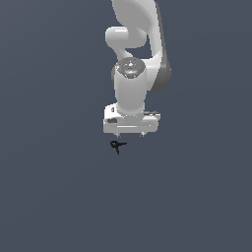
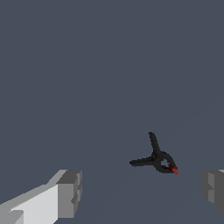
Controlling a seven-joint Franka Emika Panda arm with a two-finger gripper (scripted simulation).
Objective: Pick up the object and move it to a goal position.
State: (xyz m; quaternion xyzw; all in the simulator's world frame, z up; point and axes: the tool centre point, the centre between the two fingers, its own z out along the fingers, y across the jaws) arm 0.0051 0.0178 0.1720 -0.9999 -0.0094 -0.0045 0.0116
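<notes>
The object (image 1: 117, 145) is a tiny black spindly piece with thin prongs and a small red spot, lying on the flat grey floor. In the exterior view it sits just below my white gripper (image 1: 130, 134) and slightly toward that view's left. In the wrist view the object (image 2: 157, 159) shows two black prongs and a red tip. It lies between my two grey fingertips (image 2: 69, 192), nearer the other one, and apart from both. My gripper (image 2: 142, 190) is open and holds nothing.
A plain dark grey surface (image 1: 59, 197) fills both views. The white arm (image 1: 138, 44) rises behind the gripper toward the top of the exterior view.
</notes>
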